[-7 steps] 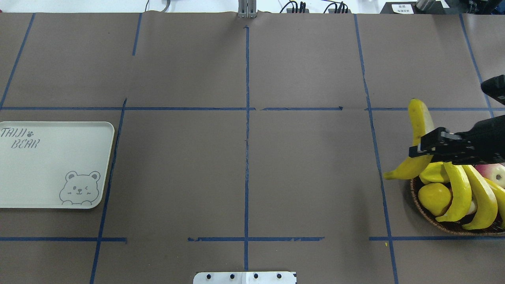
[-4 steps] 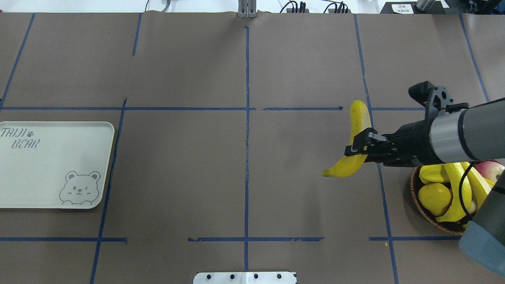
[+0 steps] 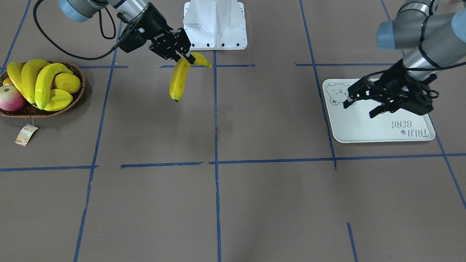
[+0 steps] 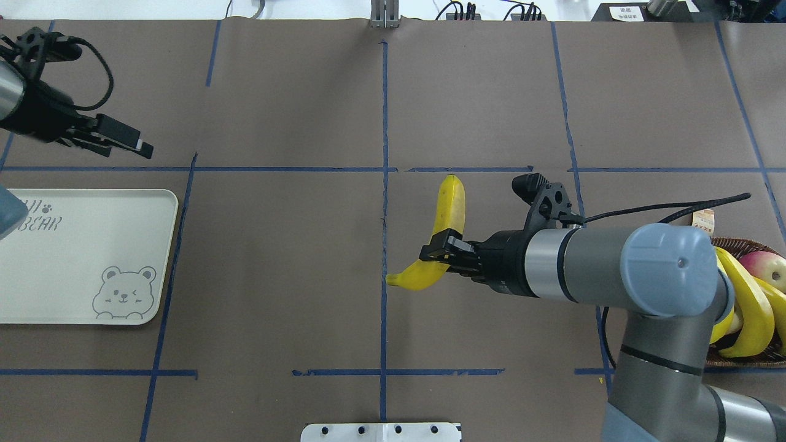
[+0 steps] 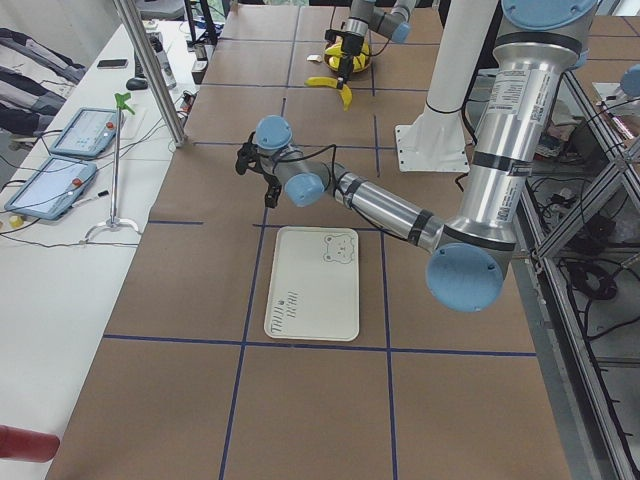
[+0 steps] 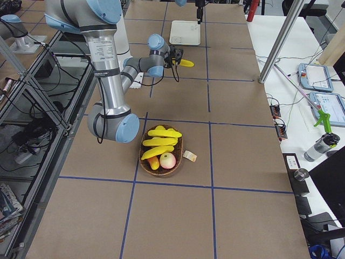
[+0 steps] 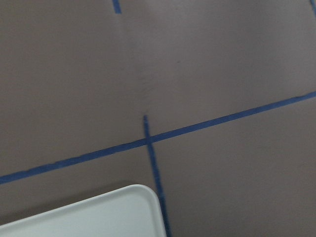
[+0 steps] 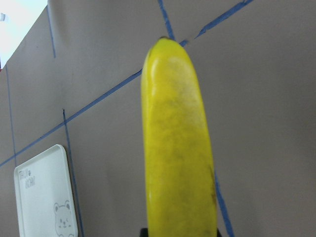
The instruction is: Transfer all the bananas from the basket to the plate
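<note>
My right gripper [image 4: 443, 247] is shut on one yellow banana [image 4: 451, 202] and holds it above the table just right of the centre line; it also shows in the front view [image 3: 179, 80] and fills the right wrist view [image 8: 177, 148]. Three more bananas [image 3: 36, 78] lie in the wicker basket [image 3: 43, 112] at the table's right end, partly hidden by my right arm in the overhead view [image 4: 752, 307]. The cream bear-print plate [image 4: 80, 258] lies empty at the left. My left gripper [image 3: 359, 108] is open and empty, hovering by the plate's far edge [image 4: 132, 144].
The basket also holds a red-green apple [image 3: 11, 98], a ridged starfruit [image 3: 58, 100] and a round yellow fruit [image 3: 67, 82]. A paper tag [image 3: 25, 134] hangs from the basket. The white robot base [image 3: 214, 25] stands at the table's near edge.
My right gripper has carried the banana left, from above the basket to near the table's centre line. My left arm has come into the overhead view at the upper left.
</note>
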Controlling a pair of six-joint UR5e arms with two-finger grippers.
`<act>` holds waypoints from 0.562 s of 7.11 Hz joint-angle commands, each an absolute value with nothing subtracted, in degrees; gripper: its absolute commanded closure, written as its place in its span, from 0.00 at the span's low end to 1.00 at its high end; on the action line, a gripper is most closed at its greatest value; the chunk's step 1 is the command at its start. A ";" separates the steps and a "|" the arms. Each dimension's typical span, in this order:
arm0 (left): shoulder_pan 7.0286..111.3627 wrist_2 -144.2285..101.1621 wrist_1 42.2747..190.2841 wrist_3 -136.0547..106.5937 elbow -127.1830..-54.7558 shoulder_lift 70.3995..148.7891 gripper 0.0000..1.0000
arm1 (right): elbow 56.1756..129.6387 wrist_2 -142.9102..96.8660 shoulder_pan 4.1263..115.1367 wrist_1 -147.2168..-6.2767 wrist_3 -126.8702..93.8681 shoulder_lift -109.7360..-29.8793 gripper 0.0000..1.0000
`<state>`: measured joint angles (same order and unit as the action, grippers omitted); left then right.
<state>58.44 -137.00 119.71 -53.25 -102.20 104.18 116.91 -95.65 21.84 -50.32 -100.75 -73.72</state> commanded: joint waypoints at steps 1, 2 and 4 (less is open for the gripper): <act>49.26 -134.67 125.32 -76.99 -101.43 113.16 0.01 | 111.91 -91.67 18.11 -45.62 -100.90 -68.85 0.95; 46.43 -132.39 125.42 -79.86 -101.34 115.46 0.01 | 109.19 -91.67 17.84 -45.70 -100.20 -66.56 0.95; 41.08 -127.13 125.16 -86.54 -101.16 120.03 0.01 | 107.76 -91.67 17.58 -46.40 -94.95 -64.17 0.92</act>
<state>44.64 -130.49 125.20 -82.33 -101.32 117.16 108.76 -91.72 17.85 -46.12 -97.76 -65.46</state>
